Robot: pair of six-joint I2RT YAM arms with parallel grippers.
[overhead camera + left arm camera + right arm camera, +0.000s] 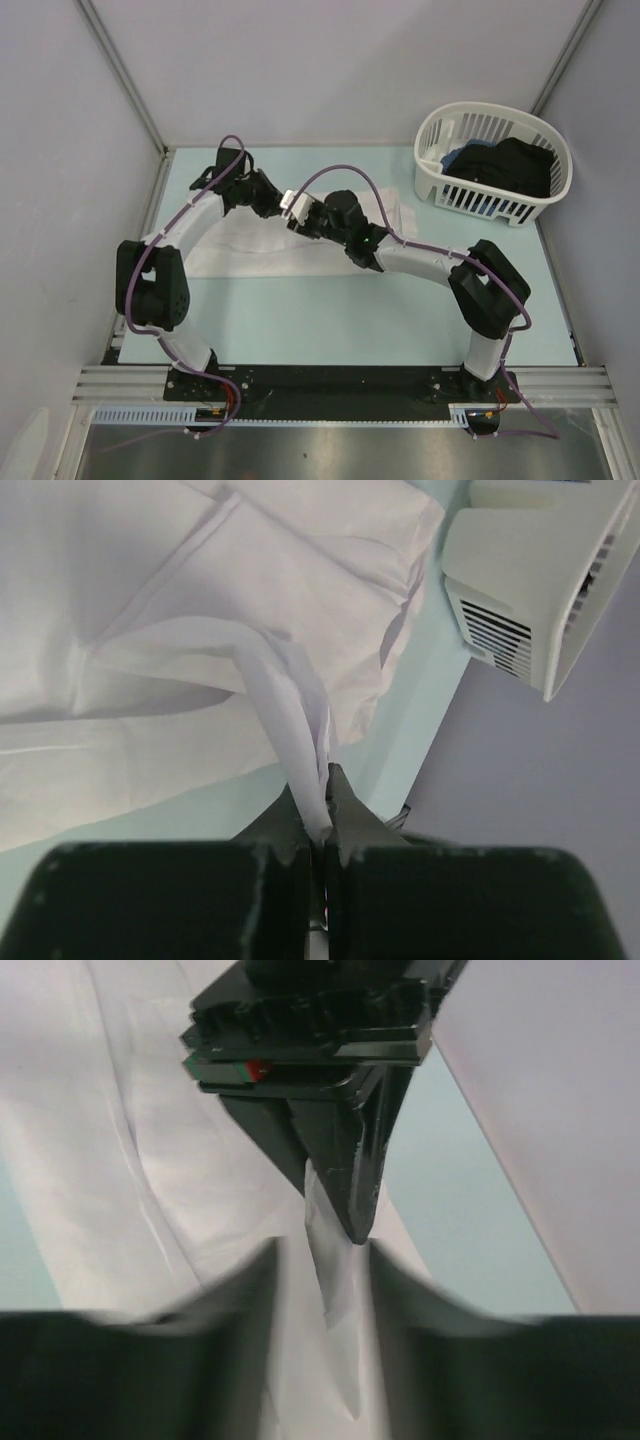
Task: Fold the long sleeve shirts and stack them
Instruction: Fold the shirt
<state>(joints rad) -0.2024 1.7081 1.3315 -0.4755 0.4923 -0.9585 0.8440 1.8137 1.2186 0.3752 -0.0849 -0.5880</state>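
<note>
A white long sleeve shirt [250, 248] lies spread on the pale green table, partly under both arms. My left gripper [272, 197] is shut on a narrow raised fold of it; the left wrist view shows the cloth [290, 710] pinched between the closed fingertips [322, 815]. My right gripper [300, 212] faces the left one closely. In the right wrist view its fingers [250, 1300] stand apart on either side of the hanging strip of cloth [335, 1290], just below the left gripper [345, 1170]. The right gripper [322, 1295] is open.
A white slatted basket [440, 185] holding dark clothes [505, 165] stands at the back right. Grey walls close in the table on the left, back and right.
</note>
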